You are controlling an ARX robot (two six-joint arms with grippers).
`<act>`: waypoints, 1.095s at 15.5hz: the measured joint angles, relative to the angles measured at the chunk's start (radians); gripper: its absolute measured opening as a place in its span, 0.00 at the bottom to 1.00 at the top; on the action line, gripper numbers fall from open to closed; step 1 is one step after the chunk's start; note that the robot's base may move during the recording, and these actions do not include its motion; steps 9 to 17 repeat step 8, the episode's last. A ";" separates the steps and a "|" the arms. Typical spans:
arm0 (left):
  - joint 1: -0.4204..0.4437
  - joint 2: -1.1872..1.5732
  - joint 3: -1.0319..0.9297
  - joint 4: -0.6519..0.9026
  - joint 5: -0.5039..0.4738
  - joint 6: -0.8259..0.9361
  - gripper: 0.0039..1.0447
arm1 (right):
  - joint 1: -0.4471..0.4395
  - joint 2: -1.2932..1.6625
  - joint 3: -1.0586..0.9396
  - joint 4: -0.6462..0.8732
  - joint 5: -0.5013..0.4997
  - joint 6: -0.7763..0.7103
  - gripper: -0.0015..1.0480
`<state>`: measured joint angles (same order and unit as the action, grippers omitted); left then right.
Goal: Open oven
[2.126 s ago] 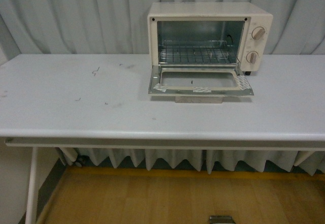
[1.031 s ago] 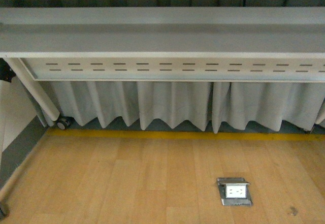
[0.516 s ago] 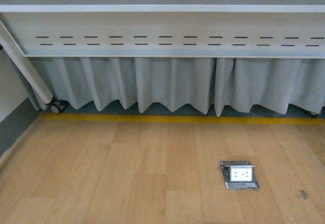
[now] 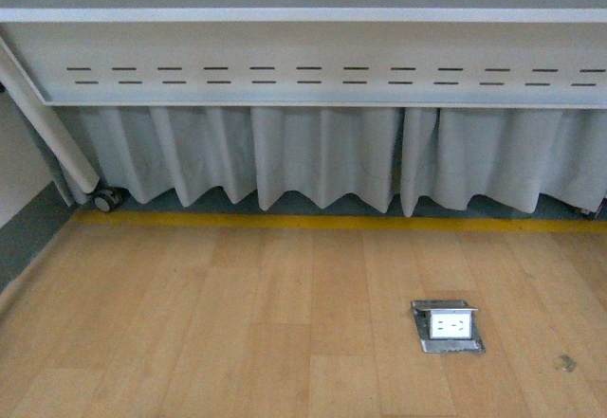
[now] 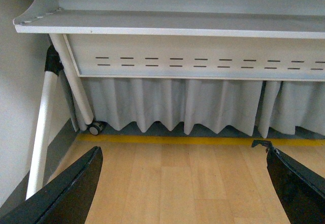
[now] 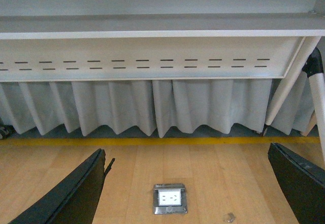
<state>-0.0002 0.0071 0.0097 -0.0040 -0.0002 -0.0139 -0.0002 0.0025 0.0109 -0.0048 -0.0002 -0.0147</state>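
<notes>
left gripper (image 5: 180,183): jaws wide apart, holding nothing | right gripper (image 6: 188,183): jaws wide, nothing held | oven: out of every view | floor socket (image 6: 169,198) between right jaws | table (image 4: 303,15) edge above

Front view dropped — oven gone, table underside (image 4: 303,58) and floor (image 4: 237,323) showing.

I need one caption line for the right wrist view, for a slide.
Open right gripper above wooden floor with a floor socket, facing the table underside and curtain; no oven visible.
</notes>
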 joint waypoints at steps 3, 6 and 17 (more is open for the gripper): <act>0.000 0.000 0.000 0.000 0.000 0.000 0.94 | 0.000 0.000 0.000 0.000 0.000 0.000 0.94; 0.000 0.000 0.000 0.000 0.000 0.000 0.94 | 0.000 0.000 0.000 0.000 0.000 0.000 0.94; 0.000 0.000 0.000 0.000 0.000 0.000 0.94 | 0.000 0.000 0.000 0.000 0.000 0.000 0.94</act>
